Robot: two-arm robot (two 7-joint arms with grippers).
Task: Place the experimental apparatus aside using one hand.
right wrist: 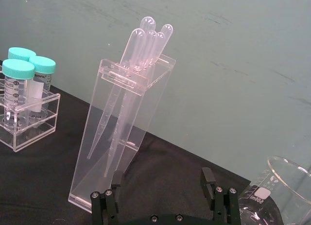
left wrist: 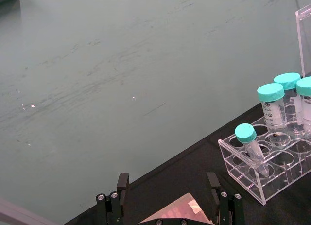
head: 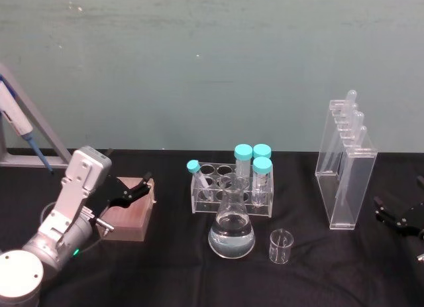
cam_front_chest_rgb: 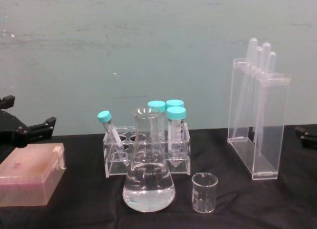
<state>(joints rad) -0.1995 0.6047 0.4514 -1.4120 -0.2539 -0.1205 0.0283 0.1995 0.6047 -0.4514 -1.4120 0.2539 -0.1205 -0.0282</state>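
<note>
The fingers point(left wrist: 122, 185) of the left gripper point(head: 140, 186) are spread wide with nothing between them, and hang just above a pinkish box point(head: 129, 215) near the left edge of the black desk point(head: 165, 274). The right gripper point(right wrist: 162, 180) sits low at the desk's right edge, its fingers also parted and empty.

The tallest piece of apparatus is a narrow clear acrylic stand point(head: 344, 181), upright toward the right edge and close to the back edge. It holds several long clear pipettes point(right wrist: 146, 35), tips down, with their bulbs poking out of the top. Mid-desk, nearer the front edge, stands the conical flask point(head: 232, 231), wide at the base and slim at the neck, with clear liquid point(cam_front_chest_rgb: 148, 192) in its lower part. Just behind it is a clear tube rack point(head: 215, 181) carrying four teal-capped tubes point(head: 244, 152): three upright at its right end and one leaning point(head: 197, 178) at its left end. The small glass beaker point(head: 281, 246) stands empty just right of the flask, apart from it.
</note>
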